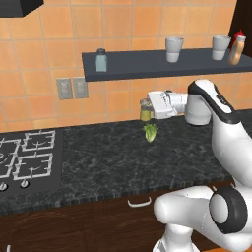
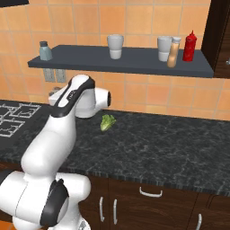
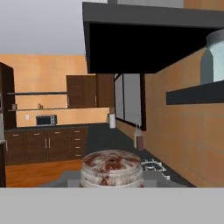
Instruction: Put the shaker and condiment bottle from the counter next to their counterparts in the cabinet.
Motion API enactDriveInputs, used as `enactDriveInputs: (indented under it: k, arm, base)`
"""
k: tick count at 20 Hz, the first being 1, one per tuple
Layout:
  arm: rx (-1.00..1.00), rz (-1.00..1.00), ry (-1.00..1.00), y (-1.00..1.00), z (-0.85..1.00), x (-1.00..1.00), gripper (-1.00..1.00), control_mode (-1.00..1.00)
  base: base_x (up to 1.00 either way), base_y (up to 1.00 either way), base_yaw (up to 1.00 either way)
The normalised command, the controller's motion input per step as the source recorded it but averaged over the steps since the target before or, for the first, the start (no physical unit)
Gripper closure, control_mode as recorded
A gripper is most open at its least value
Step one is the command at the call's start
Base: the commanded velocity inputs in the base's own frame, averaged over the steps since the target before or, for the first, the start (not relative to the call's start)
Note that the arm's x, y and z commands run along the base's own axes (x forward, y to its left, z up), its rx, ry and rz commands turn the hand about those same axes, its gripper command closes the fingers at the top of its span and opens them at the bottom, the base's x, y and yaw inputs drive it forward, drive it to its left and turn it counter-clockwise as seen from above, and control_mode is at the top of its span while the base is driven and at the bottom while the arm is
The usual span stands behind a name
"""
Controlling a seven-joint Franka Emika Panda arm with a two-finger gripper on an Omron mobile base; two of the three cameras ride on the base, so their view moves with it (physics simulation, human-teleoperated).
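Note:
My gripper (image 1: pixel 147 110) points left, shut on the olive-yellow shaker (image 1: pixel 145 111), which hangs above the black speckled counter (image 1: pixel 108 160) and below the slate-grey cabinet shelf (image 1: pixel 147 66). In the hand view the shaker's pale cap (image 3: pixel 111 167) sits at the bottom between the jaws. The grey-blue shaker (image 1: pixel 101 60) (image 2: pixel 45 50) (image 3: pixel 212 57) stands at the shelf's left end, up and to the left of my gripper. At the right end, the tan-orange condiment bottle (image 1: pixel 236 51) (image 2: pixel 173 53) stands beside the red bottle (image 2: pixel 189 46).
A green leafy piece (image 1: pixel 150 132) (image 2: pixel 107 122) lies on the counter just under the held shaker. Two pale cups (image 1: pixel 173 49) (image 1: pixel 220 47) stand on the shelf. A stove (image 1: pixel 24 157) occupies the counter's left end, with wall outlets (image 1: pixel 71 88) above it.

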Motion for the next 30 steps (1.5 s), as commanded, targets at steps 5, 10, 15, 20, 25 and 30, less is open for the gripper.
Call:
enactDriveInputs:
  k: [5, 10, 15, 20, 25, 30]
  arm:
    - [0.0, 0.0, 0.0, 0.03, 0.36, 0.0, 1.0, -1.0]
    - [0.0, 0.0, 0.0, 0.0, 0.29, 0.0, 1.0, -1.0]
    - [0.0, 0.0, 0.0, 0.0, 0.4, 0.0, 1.0, -1.0]
    - [0.0, 0.0, 0.0, 0.0, 0.42, 0.0, 1.0, -1.0]
    - [0.0, 0.0, 0.0, 0.01, 0.43, 0.0, 1.0, -1.0]
    - [-0.01, 0.0, 0.0, 0.15, 0.42, 0.05, 1.0, -1.0]
  base:
    - [0.0, 0.0, 0.0]
    - [0.0, 0.0, 0.0]
    - [0.0, 0.0, 0.0]
    - [0.0, 0.0, 0.0]
    - [0.0, 0.0, 0.0]
    - [0.0, 0.0, 0.0]
